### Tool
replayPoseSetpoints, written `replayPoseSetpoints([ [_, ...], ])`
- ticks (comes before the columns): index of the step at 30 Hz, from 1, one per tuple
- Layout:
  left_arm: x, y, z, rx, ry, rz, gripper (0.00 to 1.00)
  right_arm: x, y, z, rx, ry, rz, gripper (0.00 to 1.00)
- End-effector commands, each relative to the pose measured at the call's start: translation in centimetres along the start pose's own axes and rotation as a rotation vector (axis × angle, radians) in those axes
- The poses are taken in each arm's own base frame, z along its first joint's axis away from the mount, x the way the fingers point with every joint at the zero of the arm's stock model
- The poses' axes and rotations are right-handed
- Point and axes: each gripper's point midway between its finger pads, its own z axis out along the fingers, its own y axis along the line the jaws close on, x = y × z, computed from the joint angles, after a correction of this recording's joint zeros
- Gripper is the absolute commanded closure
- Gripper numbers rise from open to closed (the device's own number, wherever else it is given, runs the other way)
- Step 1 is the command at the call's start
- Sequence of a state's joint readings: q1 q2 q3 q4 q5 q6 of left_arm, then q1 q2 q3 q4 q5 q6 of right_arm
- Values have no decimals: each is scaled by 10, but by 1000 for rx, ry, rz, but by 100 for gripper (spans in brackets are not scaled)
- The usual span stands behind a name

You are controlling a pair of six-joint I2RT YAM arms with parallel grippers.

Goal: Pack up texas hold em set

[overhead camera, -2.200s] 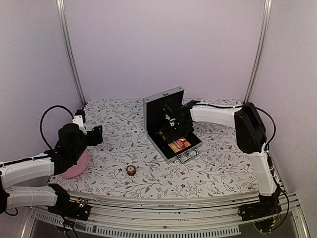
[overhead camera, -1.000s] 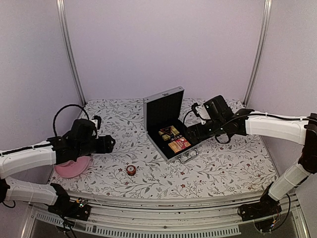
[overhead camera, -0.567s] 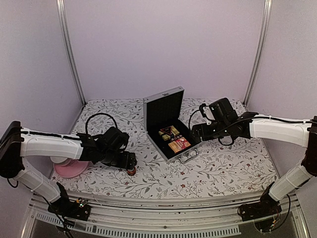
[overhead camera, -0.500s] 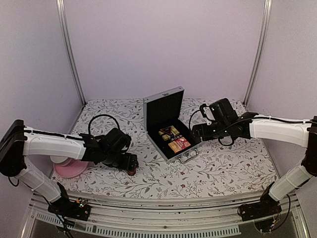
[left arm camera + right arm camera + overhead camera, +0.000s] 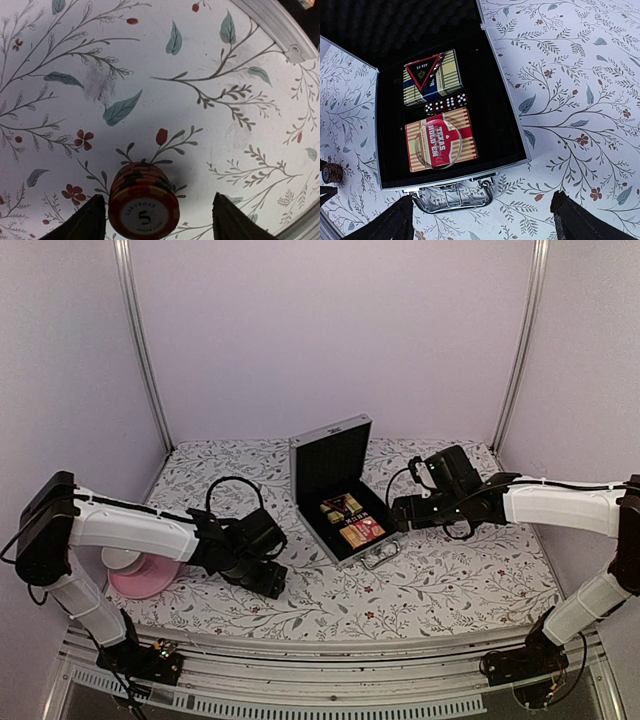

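Left claw (image 5: 157, 200) straddles the poker chip stack (image 5: 144, 207) (jaws wide apart).

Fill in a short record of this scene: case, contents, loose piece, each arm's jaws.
case: open, lid raised
contents: red card pack, yellow card pack, dice between them
loose piece: chip stack on the cloth, outside the case
left jaws: open, straddling the chip stack
right jaws: open, empty, near the case

You see one case (image 5: 492, 120), two card packs (image 5: 449, 75) (image 5: 470, 150), one triangular token (image 5: 422, 70), one clear disc (image 5: 437, 145), one chip stack (image 5: 144, 207), one pink plate (image 5: 150, 582)
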State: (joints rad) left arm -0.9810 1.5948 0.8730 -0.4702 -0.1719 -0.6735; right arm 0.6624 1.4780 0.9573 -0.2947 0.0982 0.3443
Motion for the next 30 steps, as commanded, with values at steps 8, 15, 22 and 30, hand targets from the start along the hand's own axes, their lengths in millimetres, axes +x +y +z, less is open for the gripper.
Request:
replayPoseSetpoints([
  [8, 10, 9, 6, -116, 30, 54, 30, -5, -3, -4, -10, -35, 46, 5],
  [15, 6, 7, 9, -115, 18, 56, 40, -4, -7, -7, -4, -42, 58, 4],
  [22, 5, 6, 13, -124, 21, 66, 44, -2, -7, -8, -5, -42, 65, 4],
  [30, 5, 9, 17, -149, 17, 75, 48, 0, -8, -9, -6, -39, 71, 5],
])
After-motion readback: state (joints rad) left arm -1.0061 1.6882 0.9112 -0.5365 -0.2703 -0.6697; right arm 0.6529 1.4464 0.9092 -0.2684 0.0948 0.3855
